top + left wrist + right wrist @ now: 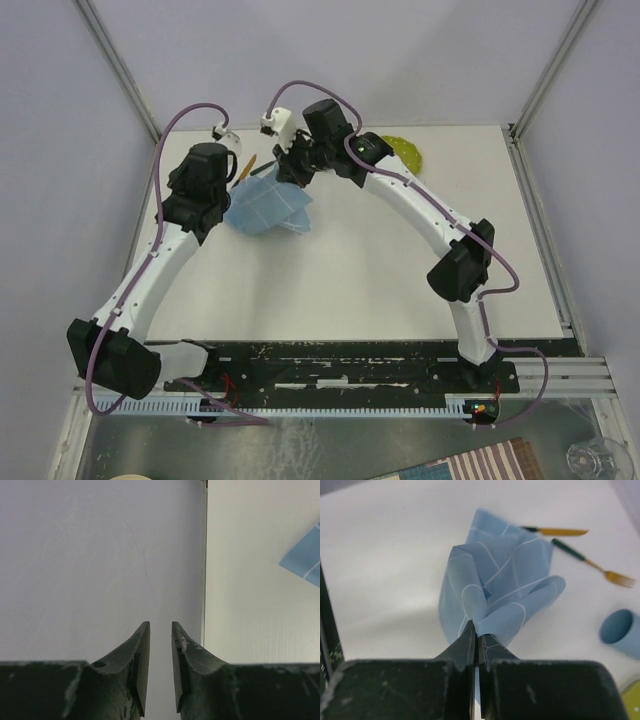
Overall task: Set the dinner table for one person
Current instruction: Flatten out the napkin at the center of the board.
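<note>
A green-handled gold knife (555,531), a matching fork (590,562), a pale-blue cup (622,630) and a yellow-green plate (405,150) crowd the far side of the large white matte rectangular table (400,270). Its long axis runs left to right beneath my arms, between pale grey walls. My right fingers (465,650) pinch a light-blue grid-lined cloth (495,575); my left fingers (140,650) stand slightly apart, empty.

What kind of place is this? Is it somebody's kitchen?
Probably a robot test bench, not a kitchen: two robot arms bolted to a plain white table, bare walls around it, and just a napkin, knife, fork, cup and plate.
</note>
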Available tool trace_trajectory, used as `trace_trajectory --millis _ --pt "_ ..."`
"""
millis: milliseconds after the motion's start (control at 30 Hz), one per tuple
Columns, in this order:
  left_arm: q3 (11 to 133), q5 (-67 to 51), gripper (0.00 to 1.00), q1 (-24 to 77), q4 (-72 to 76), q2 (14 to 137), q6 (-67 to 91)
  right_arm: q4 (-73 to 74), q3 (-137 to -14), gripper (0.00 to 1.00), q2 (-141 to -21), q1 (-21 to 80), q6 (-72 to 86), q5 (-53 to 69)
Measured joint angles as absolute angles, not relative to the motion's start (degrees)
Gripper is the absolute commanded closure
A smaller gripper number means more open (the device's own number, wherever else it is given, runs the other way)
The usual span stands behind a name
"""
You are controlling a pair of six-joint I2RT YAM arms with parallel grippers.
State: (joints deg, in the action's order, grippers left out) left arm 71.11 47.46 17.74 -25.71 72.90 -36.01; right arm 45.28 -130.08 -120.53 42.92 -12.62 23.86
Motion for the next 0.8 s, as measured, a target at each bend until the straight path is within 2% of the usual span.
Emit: trace_trajectory --millis 200,433,633,800 --pt "69.63 47.46 0.70 17.56 -25.69 71.44 -35.99 31.24 -130.72 0.98 -117.71 40.97 -7.53 18.33" --pt "69.32 47.44 0.70 17.41 -25.23 71.53 -35.99 28.77 -130.06 0.98 -108.92 36.01 0.03 20.01" --pt "69.71 47.44 0.70 17.41 -25.12 72.40 -35.99 35.20 -121.69 0.98 -96.75 32.56 1.04 27.88" --pt "71.53 47.44 0.70 17.41 -25.10 73.71 -35.90 47.97 -113.80 0.98 -89.93 33.28 -3.68 34.22"
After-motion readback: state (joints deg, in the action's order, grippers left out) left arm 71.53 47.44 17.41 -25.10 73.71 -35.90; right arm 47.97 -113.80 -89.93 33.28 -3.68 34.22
